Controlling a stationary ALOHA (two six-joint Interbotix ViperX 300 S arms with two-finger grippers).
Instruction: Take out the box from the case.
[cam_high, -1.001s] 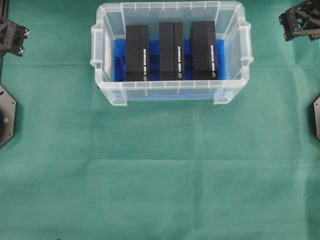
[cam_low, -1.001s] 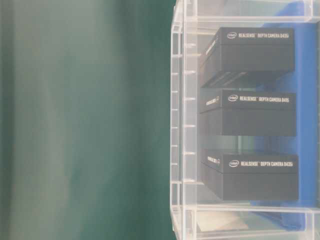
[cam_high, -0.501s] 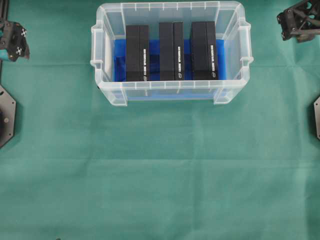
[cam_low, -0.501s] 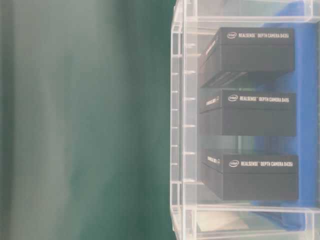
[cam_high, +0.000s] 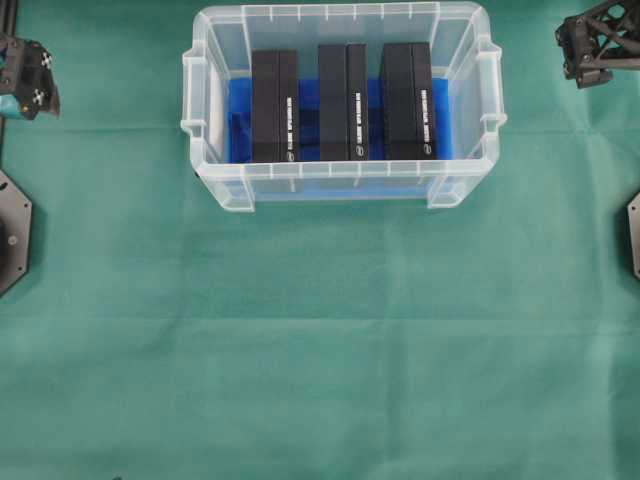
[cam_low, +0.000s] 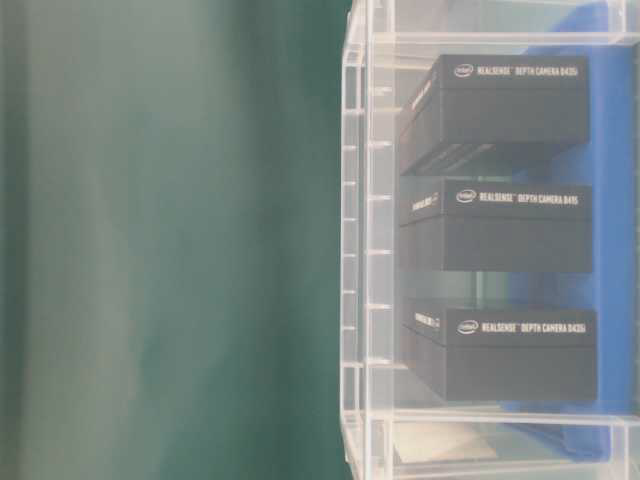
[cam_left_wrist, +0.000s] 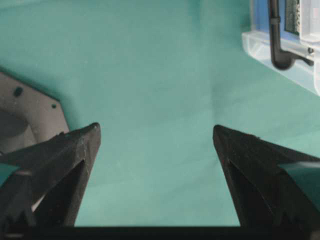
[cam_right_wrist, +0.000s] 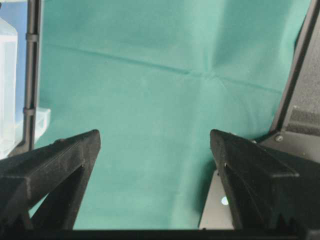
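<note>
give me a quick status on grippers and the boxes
Left gripper open, right gripper open, both empty over the green cloth. Three black boxes upright in the clear case, untouched. Nothing blocking the case.

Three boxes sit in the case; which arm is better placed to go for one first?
Neither clearly. The left gripper and right gripper are both open, empty and flank the case at similar distances; left suits the left box, right the right box.

Setting: robotics laboratory bench. Evidence: plain green cloth (cam_high: 320, 350) covering the whole worktop; black metal mounting plates (cam_high: 12, 230) at both side edges; clear plastic case (cam_high: 340, 190) holding three black boxes (cam_low: 495, 225) printed "RealSense Depth Camera".
</note>
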